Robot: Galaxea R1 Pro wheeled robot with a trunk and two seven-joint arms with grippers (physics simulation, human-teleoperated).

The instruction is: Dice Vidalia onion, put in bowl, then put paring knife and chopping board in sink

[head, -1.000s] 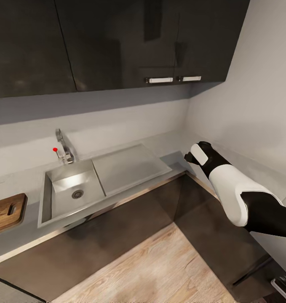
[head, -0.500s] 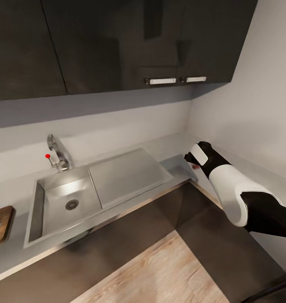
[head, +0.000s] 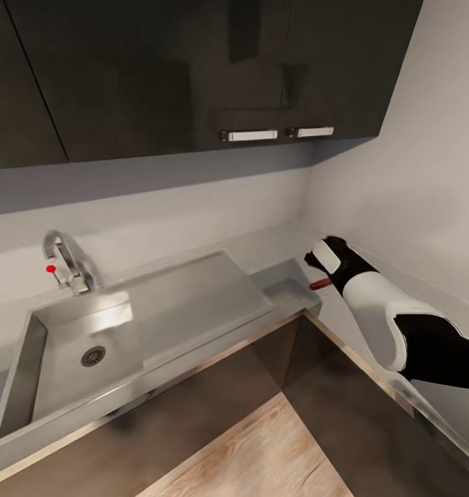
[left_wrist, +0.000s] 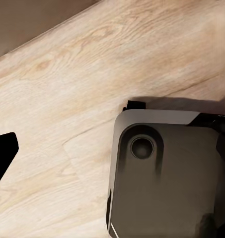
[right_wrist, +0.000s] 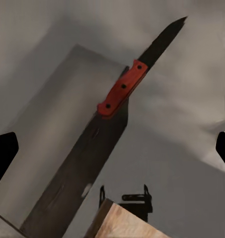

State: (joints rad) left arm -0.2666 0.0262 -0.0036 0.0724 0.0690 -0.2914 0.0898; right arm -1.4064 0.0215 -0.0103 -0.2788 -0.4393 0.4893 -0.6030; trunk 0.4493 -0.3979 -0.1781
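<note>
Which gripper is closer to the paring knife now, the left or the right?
Right. The right gripper hovers just above the paring knife on the countertop; the left wrist view faces the wood floor, away from it.

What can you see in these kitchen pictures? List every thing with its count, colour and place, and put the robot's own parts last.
sink: one, grey steel, set in the countertop, its drainboard wing toward the corner.
tap: one, chrome with a red knob, behind the basin.
countertop: one, light grey, running along the wall and round the corner.
paring knife: one, red handle and dark blade, lying on the countertop at the corner, in front of the right pincer.
wall cabinets: glossy dark brown, above the counter, with two pale handles.
floor: pale wood planks, in front of the base cabinets.
robot base: one, dark grey, on the floor, in the left wrist view.
right pincer: one, black and white, open, over the corner near the knife.
</note>
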